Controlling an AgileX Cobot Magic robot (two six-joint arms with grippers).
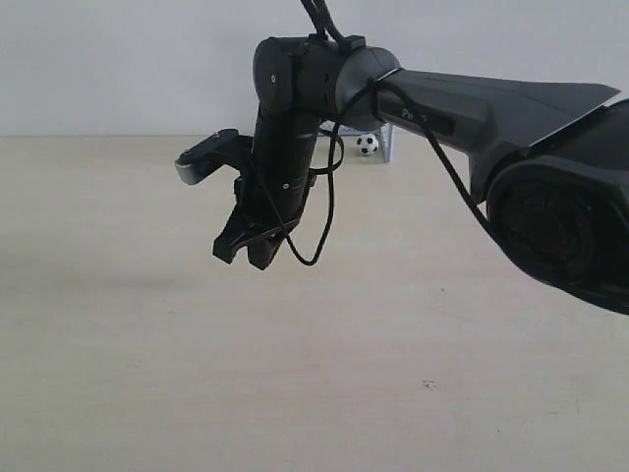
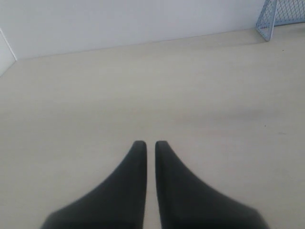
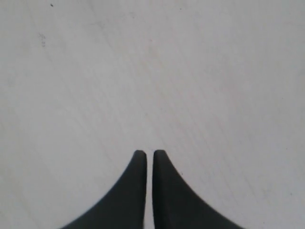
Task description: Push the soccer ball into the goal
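The soccer ball (image 1: 368,145), white with black patches, lies far back on the table, inside the goal (image 1: 389,147); the arm hides most of the goal. In the left wrist view a corner of the goal (image 2: 279,14), pale blue with mesh, stands by the wall, and the ball is out of view there. My right gripper (image 1: 242,256) hangs above the table well in front and to the left of the ball, fingers pointing down. It is shut and empty (image 3: 149,152) over bare tabletop. My left gripper (image 2: 150,143) is shut and empty too, and out of the exterior view.
The pale wooden table (image 1: 147,374) runs back to a white wall (image 1: 118,59). The right arm's thick dark body (image 1: 550,197) fills the right side of the exterior view, with a loose black cable (image 1: 319,236) hanging off it.
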